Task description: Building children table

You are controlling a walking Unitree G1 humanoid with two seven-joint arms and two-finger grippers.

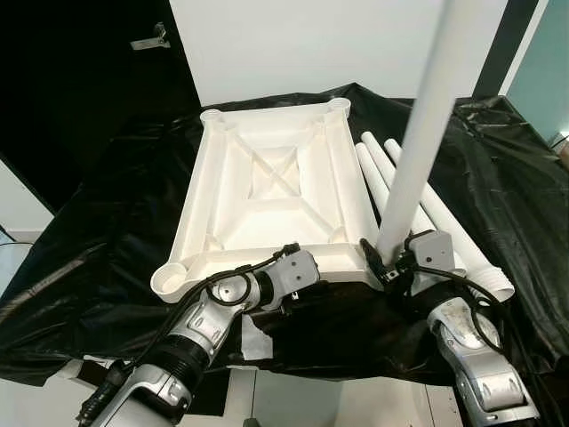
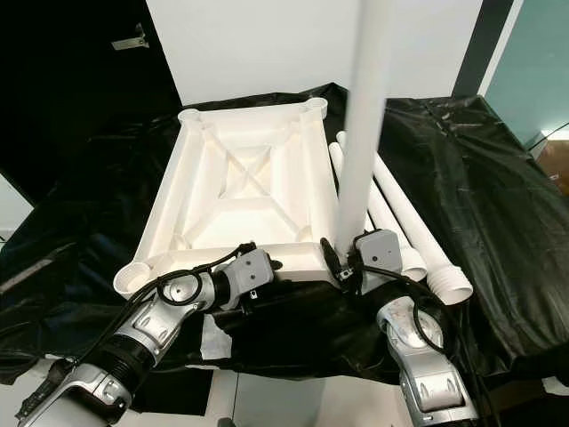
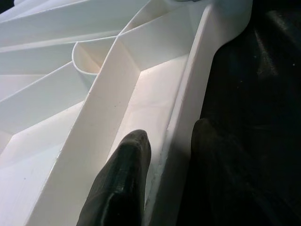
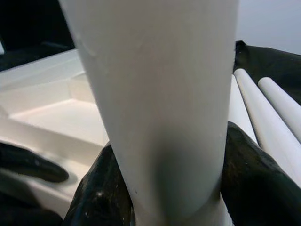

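A white plastic table top [image 1: 197,178] lies upside down on a black sheet, with round leg sockets at its corners. My left gripper [image 3: 167,136] is shut on its near rim, one finger [image 3: 127,165] inside the wall and the other outside. My right gripper [image 1: 388,258] is shut on a white table leg [image 1: 422,116]. The leg stands upright, slightly tilted, at the near right corner of the table top. The black fingers [image 4: 99,188] clasp it low down on both sides. The foot of the leg and its socket are hidden behind the gripper.
More white legs [image 1: 444,222] lie side by side on the black sheet [image 1: 89,267] just right of the table top. The sheet's front edge drops off close to my arms, with a strip of white tape [image 1: 253,342] there. A white wall stands behind.
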